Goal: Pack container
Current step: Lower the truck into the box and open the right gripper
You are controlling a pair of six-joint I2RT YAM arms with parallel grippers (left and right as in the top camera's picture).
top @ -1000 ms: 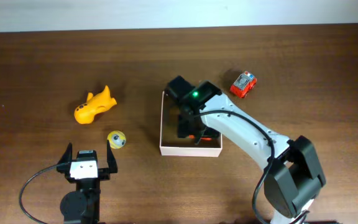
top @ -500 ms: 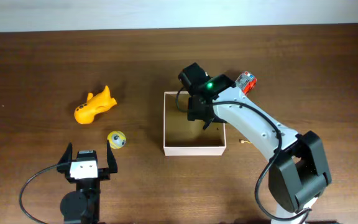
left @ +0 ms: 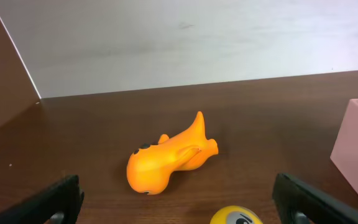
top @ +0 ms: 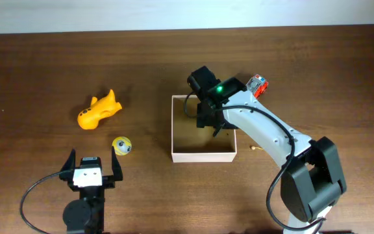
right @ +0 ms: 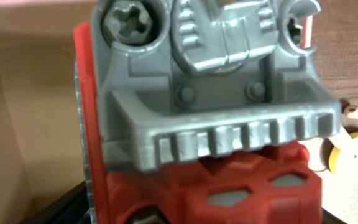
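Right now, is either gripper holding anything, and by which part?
Right gripper appears to hold a red-and-grey toy vehicle over the container; grip spot is hidden. Left gripper holds nothing.

Robotics laboratory bench. A bare, dark wood-grain worktop (top: 44,65) met a plain white wall (top: 109,13) along the upper edge of the frame. Two cabled robot arms stood at its near side: the left arm (top: 83,211) at lower left, the right arm (top: 265,133) at lower right.
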